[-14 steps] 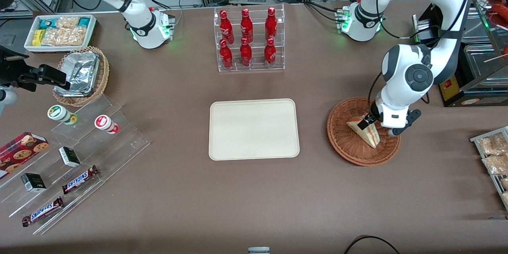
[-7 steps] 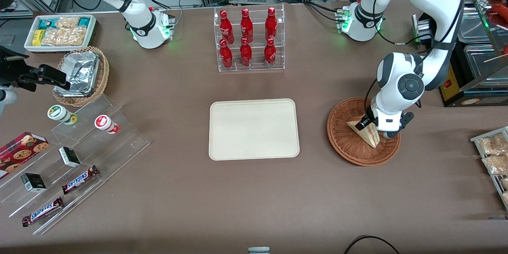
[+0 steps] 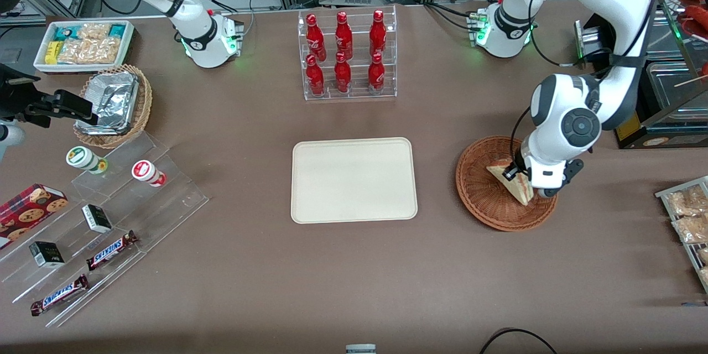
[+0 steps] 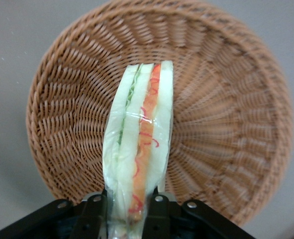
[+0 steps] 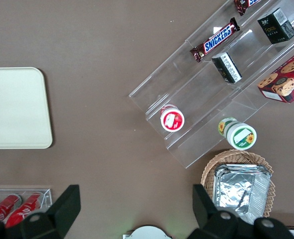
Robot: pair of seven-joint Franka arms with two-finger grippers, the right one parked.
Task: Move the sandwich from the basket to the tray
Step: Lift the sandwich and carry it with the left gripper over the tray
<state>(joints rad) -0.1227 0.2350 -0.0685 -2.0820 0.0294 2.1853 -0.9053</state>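
Observation:
The sandwich [image 3: 511,183], a plastic-wrapped white wedge with red and green filling, is held over the reddish-brown woven basket [image 3: 484,202]. My left gripper [image 3: 513,172] is shut on the wedge's wide end. In the left wrist view the two black fingers [image 4: 93,211] press both faces of the sandwich [image 4: 139,139], with the gripper [image 4: 127,201] above the basket's bowl [image 4: 226,124]. The sandwich's point hangs over the basket's middle. The cream tray [image 3: 354,180] lies flat beside the basket, toward the parked arm's end, and holds nothing. It also shows in the right wrist view [image 5: 15,107].
A clear rack of red bottles [image 3: 347,55] stands farther from the front camera than the tray. A tan wicker basket with foil [image 3: 113,105], a white snack box [image 3: 83,44] and acrylic steps with snacks [image 3: 99,215] lie toward the parked arm's end. A rack of packets [image 3: 688,215] lies at the working arm's end.
The gripper stays shut on the sandwich. The wrist has gone down slightly over the basket.

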